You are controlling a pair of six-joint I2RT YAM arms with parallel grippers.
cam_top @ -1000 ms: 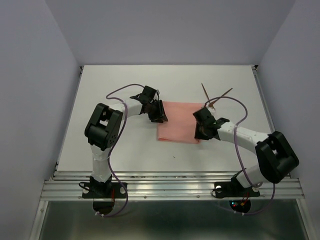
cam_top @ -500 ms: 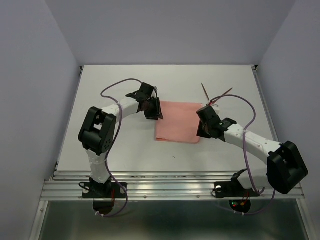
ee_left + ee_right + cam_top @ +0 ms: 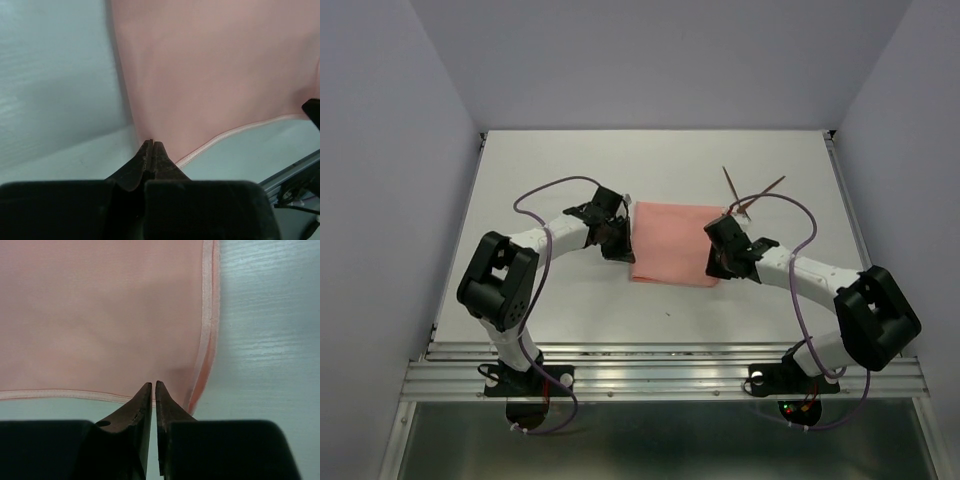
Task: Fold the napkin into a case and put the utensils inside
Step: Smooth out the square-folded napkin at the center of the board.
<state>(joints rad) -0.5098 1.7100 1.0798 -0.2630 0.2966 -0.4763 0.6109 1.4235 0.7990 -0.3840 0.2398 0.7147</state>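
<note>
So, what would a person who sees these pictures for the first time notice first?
Most likely the salmon-pink napkin, lying flat in the middle of the white table. The left gripper sits at its left edge and the right gripper at its near right corner. Past its far right corner, two thin reddish-brown utensils form a V.

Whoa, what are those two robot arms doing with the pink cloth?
They are working on the napkin, which lies flat on the table. The left gripper is shut on its near left corner. The right gripper pinches the near right corner, its fingers almost touching. The utensils, two thin sticks, lie crossed on the table beyond the right gripper, untouched. The napkin is not a narrow case yet.
</note>
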